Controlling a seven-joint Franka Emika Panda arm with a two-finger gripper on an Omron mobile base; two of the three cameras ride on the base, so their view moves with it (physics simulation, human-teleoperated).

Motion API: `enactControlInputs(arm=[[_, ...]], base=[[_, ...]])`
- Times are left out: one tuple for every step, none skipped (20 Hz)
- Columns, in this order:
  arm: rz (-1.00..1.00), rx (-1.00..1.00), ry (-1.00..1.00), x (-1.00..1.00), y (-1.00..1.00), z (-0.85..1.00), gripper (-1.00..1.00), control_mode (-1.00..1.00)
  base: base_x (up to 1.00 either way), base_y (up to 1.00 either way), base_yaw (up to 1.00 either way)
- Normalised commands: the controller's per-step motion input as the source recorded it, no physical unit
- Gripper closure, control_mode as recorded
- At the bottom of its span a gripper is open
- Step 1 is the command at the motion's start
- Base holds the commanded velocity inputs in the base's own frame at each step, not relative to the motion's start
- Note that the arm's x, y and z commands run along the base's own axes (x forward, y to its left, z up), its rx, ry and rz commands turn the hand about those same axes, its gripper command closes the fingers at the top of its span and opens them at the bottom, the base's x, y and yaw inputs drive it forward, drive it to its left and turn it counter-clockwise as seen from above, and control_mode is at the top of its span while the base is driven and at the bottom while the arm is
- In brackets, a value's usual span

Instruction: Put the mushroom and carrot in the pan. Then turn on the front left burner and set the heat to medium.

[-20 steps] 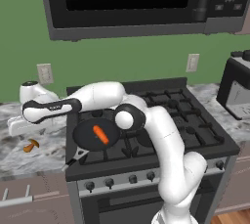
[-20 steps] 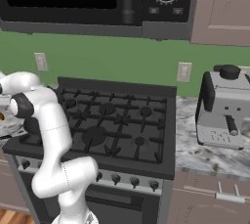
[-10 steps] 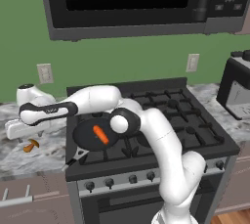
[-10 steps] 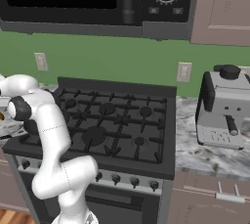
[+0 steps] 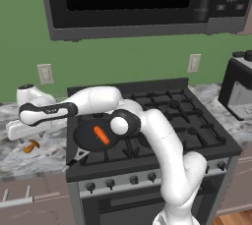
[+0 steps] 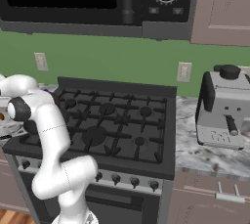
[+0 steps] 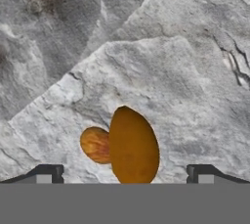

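Grey marbled counter [image 5: 44, 155] lies at the far left, beside the black stove [image 5: 197, 135]. On that counter rests the mushroom [image 5: 31, 146], on its side, cap and short stem both visible in the hand view [image 7: 133, 145]. Judged from its size, it is light and likely somewhat soft, and its rounded cap may roll or slip; take hold across the cap, where it is widest, with moderate force.

Directly above the mushroom hangs the gripper [image 5: 24, 138], jaws at full spread, empty and touching nothing; in the hand view the two tips flank the cap, one on each side.

To the right, the pan [image 5: 93, 136] sits on the front left burner position, with the carrot [image 5: 101, 134] lying inside it.
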Motion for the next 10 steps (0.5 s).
enactControlInputs(arm=[[0.0,0.0,0.0,0.0,-0.15,-0.17,-1.0,-1.0],[0.0,0.0,0.0,0.0,-0.16,-0.16,-1.0,-1.0],[0.0,0.0,0.0,0.0,-0.14,-0.09,-1.0,-1.0],[0.0,0.0,0.0,-0.02,-0.12,-0.08,-1.0,-1.0],[0.0,0.0,0.0,-0.12,-0.11,-0.01,-1.0,-1.0],[0.0,0.0,0.0,-0.16,-0.07,0.0,-1.0,-1.0],[0.0,0.0,0.0,-0.2,-0.01,0.0,-1.0,-1.0],[0.01,0.0,0.0,-0.19,0.0,0.0,-1.0,-1.0],[0.02,0.0,0.0,-0.13,0.0,0.0,-1.0,-1.0],[0.02,0.0,0.0,0.0,0.0,0.0,-1.0,-1.0]], base=[[0.0,0.0,0.0],[0.0,0.0,0.0],[0.0,0.0,0.0],[0.0,0.0,0.0],[0.0,0.0,0.0],[0.0,0.0,0.0],[0.0,0.0,0.0],[0.0,0.0,0.0],[0.0,0.0,0.0],[0.0,0.0,0.0]])
